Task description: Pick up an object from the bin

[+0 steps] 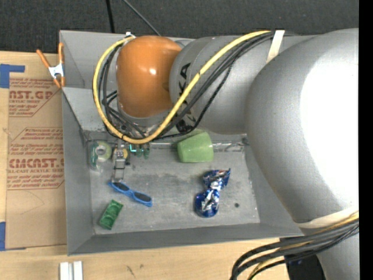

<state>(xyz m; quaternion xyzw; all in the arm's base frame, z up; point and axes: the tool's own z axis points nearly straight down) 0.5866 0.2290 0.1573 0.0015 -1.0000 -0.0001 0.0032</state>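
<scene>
**Grey metal bin: arm lowered at the rear left, nothing seen in the jaws**

Grey sheet metal forms the bin (76, 127), and you are looking down into it from above. The arm enters from the right of the view. Its orange wrist cover (145, 74), looped by a yellow cable (175, 107), sits over the rear left part of the floor. The jaws hang below that cover, low over the floor. You cannot tell from this view whether they are released or clenched, and no item is visible between them.

Locate the two nearest items as follows:

- A small clear roll (100, 152) lies just beside the jaws, on their left in the view.
- A pair of blue toy sunglasses (131, 193) lies flat near the jaws, toward the front wall.

The remaining items lie apart from one another. A dark green block (110, 213) rests in the front left corner. A pale green block (195, 149) sits against the rear wall, to the right of the jaws. A crumpled blue and silver foil wrapper (211, 192) lies at the front right.
</scene>
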